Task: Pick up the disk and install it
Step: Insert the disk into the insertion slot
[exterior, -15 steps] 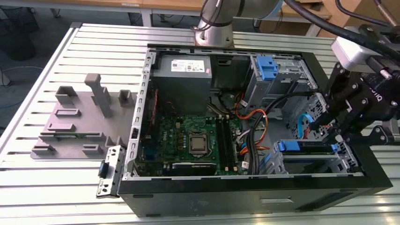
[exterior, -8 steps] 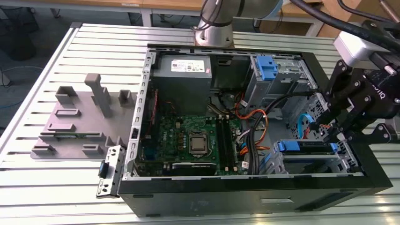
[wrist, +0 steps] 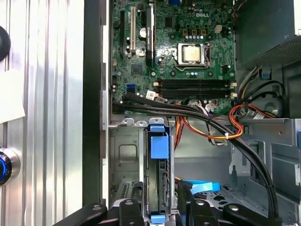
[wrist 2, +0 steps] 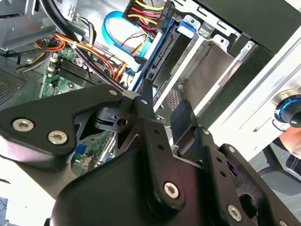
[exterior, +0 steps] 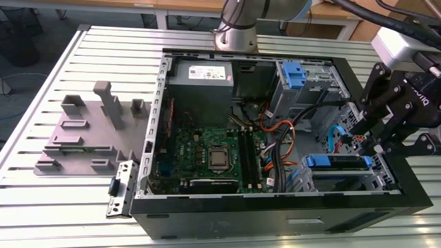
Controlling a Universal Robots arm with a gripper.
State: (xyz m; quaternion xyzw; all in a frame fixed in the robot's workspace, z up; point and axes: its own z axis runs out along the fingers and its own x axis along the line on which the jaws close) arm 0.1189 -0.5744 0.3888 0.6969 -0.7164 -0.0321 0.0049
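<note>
the disk (exterior: 336, 161) is sitting in the drive cage (exterior: 348, 182) at the lower right of the exterior view, inside the open computer case (exterior: 241, 219), with its blue rails showing. the gripper (exterior: 380, 147) is hovering just above it, slightly toward the exterior view's right. its fingers (wrist: 137, 201) are spread apart and holding nothing. in the first wrist view the fingers are straddling the disk's upturned edge, whether touching it or not, i cannot tell.

Cable bundle (wrist: 188, 111) crowds bay by disk (wrist: 159, 146); cage walls (wrist: 124, 155) tight both sides; open over mobo (wrist: 178, 70).
</note>
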